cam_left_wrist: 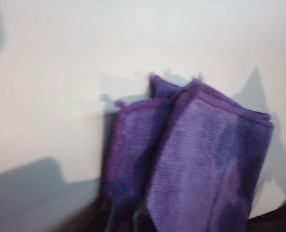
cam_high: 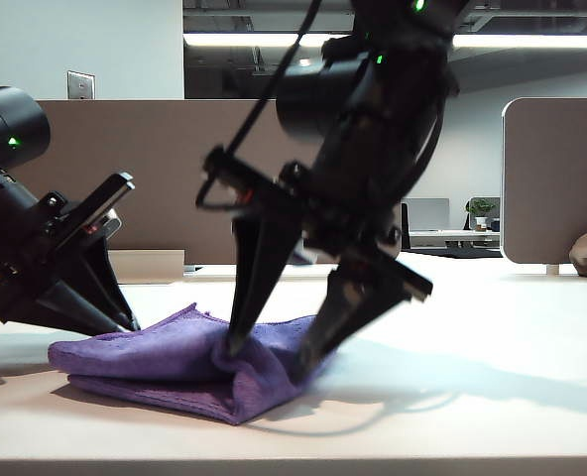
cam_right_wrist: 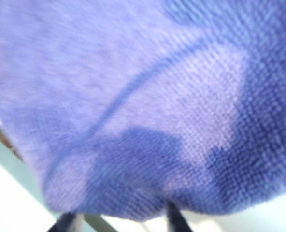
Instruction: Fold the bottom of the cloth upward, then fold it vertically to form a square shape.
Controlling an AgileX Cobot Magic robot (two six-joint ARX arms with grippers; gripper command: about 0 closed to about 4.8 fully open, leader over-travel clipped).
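The left gripper (cam_high: 125, 322) is resting low at the cloth's (cam_high: 175, 362) left edge; I cannot tell whether its jaws are clamping anything. The purple cloth is lying folded on the white table (cam_high: 492, 377). The right gripper (cam_high: 274, 352) is pressing down on its right end, fingers straddling a bunched fold.

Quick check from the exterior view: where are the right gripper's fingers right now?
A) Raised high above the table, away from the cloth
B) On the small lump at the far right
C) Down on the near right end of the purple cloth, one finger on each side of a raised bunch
C: the right gripper straddles the bunched end of the purple cloth on the table; the left gripper is at the cloth's far left edge.
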